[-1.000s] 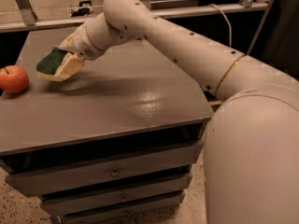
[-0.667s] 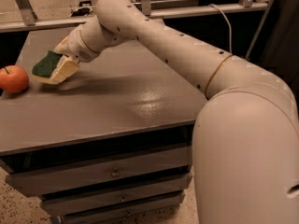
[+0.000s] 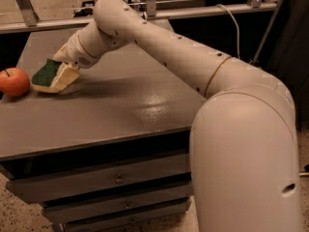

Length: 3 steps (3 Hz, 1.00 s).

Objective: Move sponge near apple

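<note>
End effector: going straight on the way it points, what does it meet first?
Probably the table, just short of the apple; the end effector, letting go of the sponge, points down-left. Depth unclear.

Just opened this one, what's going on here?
The robot's arm reaches across the grey cabinet top, its gripper letting go of the green-topped, yellow foam sponge. The sponge is low at the top's left end in this view, close beside the round red apple. The gripper is still opening.

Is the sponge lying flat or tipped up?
Tipped up. The gripper, close beside the apple, is letting go of the sponge, whose green top slants down toward the apple.
</note>
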Available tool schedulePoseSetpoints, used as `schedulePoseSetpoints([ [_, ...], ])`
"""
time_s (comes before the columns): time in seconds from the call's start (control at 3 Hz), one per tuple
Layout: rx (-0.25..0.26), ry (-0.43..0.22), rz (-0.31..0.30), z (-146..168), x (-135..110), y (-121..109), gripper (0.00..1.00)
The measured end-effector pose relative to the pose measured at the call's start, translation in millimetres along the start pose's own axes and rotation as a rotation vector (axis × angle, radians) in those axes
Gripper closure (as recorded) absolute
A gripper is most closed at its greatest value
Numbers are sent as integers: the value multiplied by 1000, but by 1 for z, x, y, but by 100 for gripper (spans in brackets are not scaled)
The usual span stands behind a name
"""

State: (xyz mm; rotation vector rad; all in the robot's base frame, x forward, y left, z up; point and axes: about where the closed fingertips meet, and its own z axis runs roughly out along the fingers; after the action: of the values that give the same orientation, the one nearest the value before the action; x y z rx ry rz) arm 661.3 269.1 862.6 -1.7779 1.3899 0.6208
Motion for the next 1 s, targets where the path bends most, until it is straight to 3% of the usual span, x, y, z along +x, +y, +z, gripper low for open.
schedulePoseSetpoints([
  [0.67,-7,-11,0,0,-7,7,5],
  [1.0,10,-27,0,-11,-14,8,0],
])
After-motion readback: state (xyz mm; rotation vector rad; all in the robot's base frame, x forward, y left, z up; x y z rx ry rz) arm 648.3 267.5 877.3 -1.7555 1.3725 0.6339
